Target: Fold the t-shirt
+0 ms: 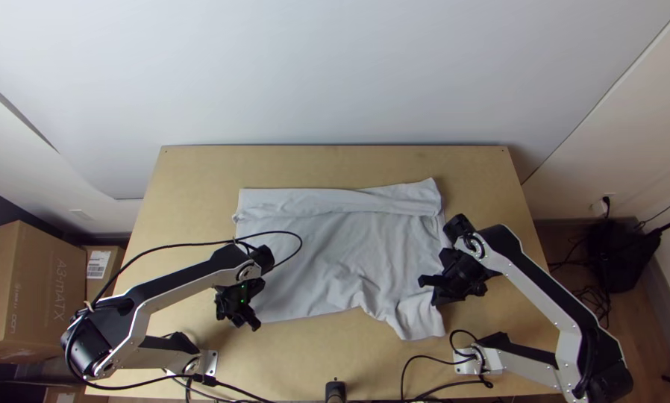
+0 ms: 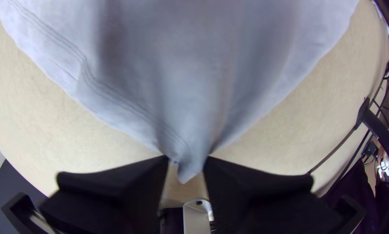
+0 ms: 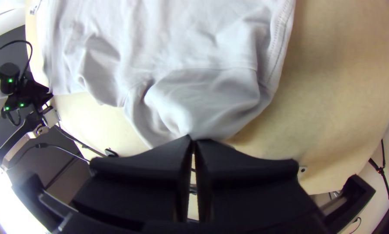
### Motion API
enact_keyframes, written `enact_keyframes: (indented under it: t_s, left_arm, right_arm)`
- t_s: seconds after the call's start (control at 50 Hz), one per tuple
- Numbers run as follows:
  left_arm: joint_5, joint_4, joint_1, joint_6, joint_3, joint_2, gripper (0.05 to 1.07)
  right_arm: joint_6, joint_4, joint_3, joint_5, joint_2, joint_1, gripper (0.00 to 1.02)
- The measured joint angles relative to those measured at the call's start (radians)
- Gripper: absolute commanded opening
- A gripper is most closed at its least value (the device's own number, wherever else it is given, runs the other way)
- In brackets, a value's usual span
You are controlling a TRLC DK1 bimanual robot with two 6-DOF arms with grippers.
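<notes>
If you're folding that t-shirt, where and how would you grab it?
Probably the t-shirt is best pinched by its near left corner and near right sleeve, one pair of jaws each, coming from the table's near side. It lies mostly spread, offering thin edges to pinch, and the sleeve juts that way.

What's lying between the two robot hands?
The near part of the wrinkled t-shirt lies between the left gripper and the right gripper, as the top view shows.

The t-shirt (image 1: 327, 246) is plain pale grey. The tabletop (image 1: 335, 164) looks light tan, the box (image 1: 36, 291) brown, the cable (image 1: 167, 245) black.
</notes>
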Motion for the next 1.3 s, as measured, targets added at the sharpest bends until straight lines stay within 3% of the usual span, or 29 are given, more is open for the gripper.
enact_keyframes:
  t_s: [0.24,0.42,0.74,1.3]
  left_arm:
    - [0.002,0.002,0.039,0.020,-0.036,-0.118,0.08]
    - [0.002,-0.012,0.192,0.081,-0.039,-0.251,0.08]
    - [0.002,-0.021,0.251,0.109,-0.013,-0.298,0.08]
    - [0.005,0.272,0.458,0.145,0.249,-0.083,0.08]
  right_arm:
    - [-0.031,-0.015,0.008,0.017,-0.012,-0.100,0.03]
    - [-0.086,-0.009,0.008,0.134,0.046,-0.228,0.03]
    - [-0.095,-0.022,0.098,0.138,0.060,-0.163,0.03]
    - [-0.106,0.115,0.349,0.140,0.210,-0.229,0.02]
